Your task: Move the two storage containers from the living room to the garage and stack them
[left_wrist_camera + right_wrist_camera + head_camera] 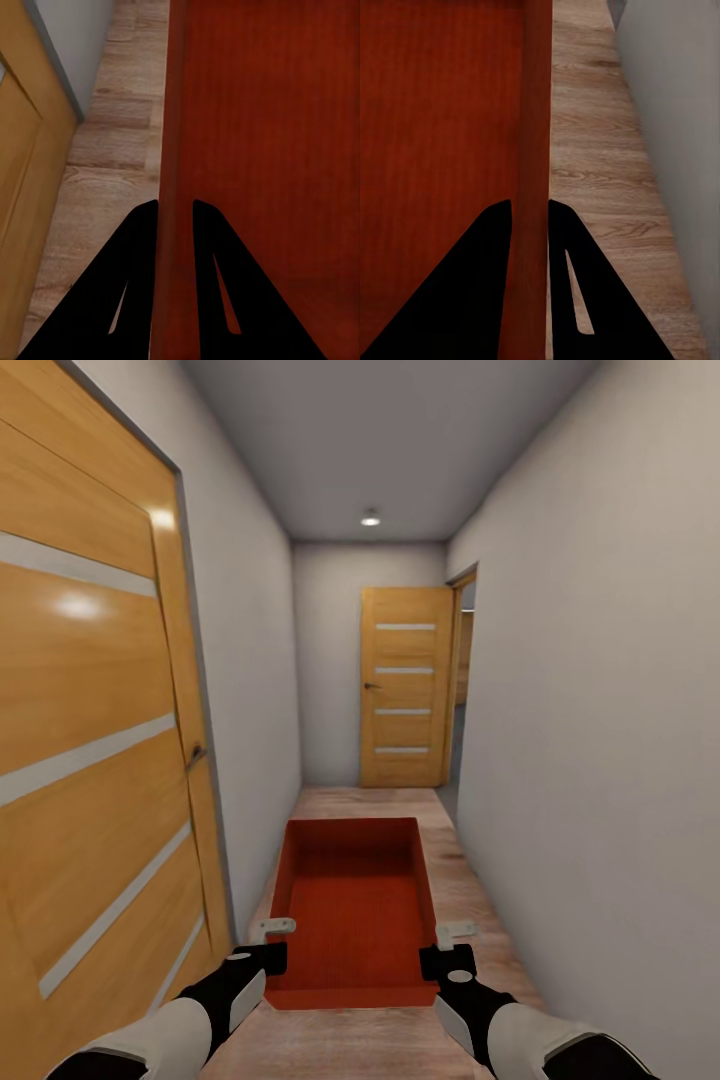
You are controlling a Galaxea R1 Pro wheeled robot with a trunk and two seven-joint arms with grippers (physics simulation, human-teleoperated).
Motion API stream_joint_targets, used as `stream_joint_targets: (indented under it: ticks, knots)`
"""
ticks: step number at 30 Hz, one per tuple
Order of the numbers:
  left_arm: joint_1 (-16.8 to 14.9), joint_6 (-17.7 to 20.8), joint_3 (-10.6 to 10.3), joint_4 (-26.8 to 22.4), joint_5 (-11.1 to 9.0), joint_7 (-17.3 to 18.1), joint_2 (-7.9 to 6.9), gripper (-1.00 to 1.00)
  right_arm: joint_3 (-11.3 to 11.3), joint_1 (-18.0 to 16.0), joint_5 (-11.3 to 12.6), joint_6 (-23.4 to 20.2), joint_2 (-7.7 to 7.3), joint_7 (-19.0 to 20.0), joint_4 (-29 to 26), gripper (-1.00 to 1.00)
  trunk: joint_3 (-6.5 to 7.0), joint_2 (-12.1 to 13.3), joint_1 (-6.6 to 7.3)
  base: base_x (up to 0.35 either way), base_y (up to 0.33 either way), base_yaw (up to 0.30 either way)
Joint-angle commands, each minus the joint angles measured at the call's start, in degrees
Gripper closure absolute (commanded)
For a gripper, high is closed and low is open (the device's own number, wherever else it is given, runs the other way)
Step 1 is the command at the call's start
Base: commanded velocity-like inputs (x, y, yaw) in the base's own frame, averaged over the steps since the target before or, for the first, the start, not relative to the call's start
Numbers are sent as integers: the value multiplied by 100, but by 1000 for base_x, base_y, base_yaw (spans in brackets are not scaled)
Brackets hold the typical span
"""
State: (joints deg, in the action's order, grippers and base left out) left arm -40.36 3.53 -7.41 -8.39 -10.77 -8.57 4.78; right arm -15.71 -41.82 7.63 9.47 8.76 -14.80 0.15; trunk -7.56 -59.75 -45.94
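Note:
I hold one red-orange storage container (355, 905) level in front of me, above the light wood plank floor (372, 802) of a narrow hallway. It is lidless and looks empty. My left gripper (274, 932) is shut on its left wall, and my right gripper (455, 934) is shut on its right wall. The left wrist view has the left gripper (175, 204) with the container's wall (166, 150) between its fingers. The right wrist view has the right gripper (529, 204) clamping the opposite wall (537, 112).
A wooden door with frosted strips (90, 760) stands close on my left. Another such door (405, 685) stands open at the hallway's far end, beside a doorway (464, 680) in the right wall. Pale grey walls (600, 710) hem in both sides.

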Motion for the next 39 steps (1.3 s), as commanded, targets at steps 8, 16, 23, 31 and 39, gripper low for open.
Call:
stream_joint_targets:
  ticks: [8,16,23,31,39]
  knots:
    - [-5,8,257,-40,5,-57,-504,100,244,-1,28,2,3,30,11,100,-8,-5,-4,331,0,0]
    - [-6,8,257,-40,5,-57,-509,100,244,-1,28,2,3,30,11,100,-8,-5,-4,332,0,0]
    - [-7,8,257,-40,5,-55,-506,100,244,0,28,1,3,30,11,100,-8,-5,-4,331,0,0]
    - [-5,8,257,-40,5,-57,-504,100,249,-1,36,-8,3,38,11,100,-8,-5,-4,331,0,0]
    - [-3,8,257,-40,5,-55,-510,100,245,-1,29,1,3,38,11,100,-8,-5,-4,332,0,0]
